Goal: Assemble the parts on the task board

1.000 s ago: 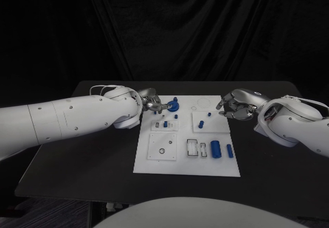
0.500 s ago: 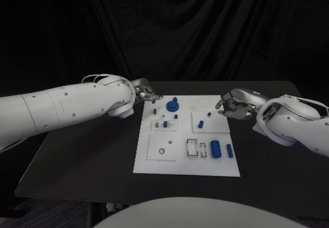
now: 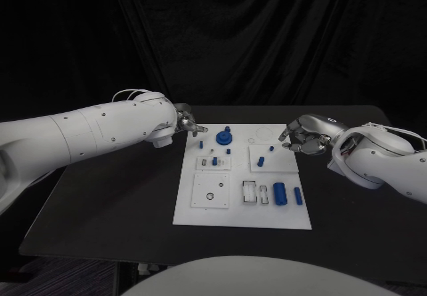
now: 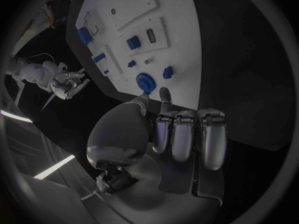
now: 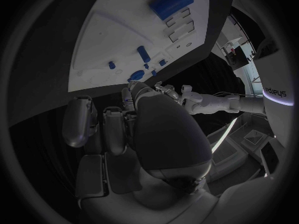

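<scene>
The white task board [image 3: 203, 203] lies mid-table with several blue parts on it. A round blue knob [image 3: 223, 136] stands near its far edge, also seen in the left wrist view [image 4: 144, 80]. A large blue cylinder [image 3: 279, 192] and a slimmer peg [image 3: 298, 197] lie at the near right. My left hand [image 3: 186, 121] hovers just off the board's far left corner, fingers loosely bent and holding nothing [image 4: 181, 134]. My right hand [image 3: 302, 139] hangs at the board's far right edge, fingers loosely curled and apart, with nothing in them [image 5: 118, 129].
Small blue pegs [image 3: 261, 161] stand in the raised white blocks on the board's far half. Two white slotted pieces [image 3: 250, 191] lie beside the large cylinder. Black table [image 3: 116, 203] runs wide on both sides of the board.
My left hand has drawn back left and away from the round blue knob, off the board. The right hand has stayed put.
</scene>
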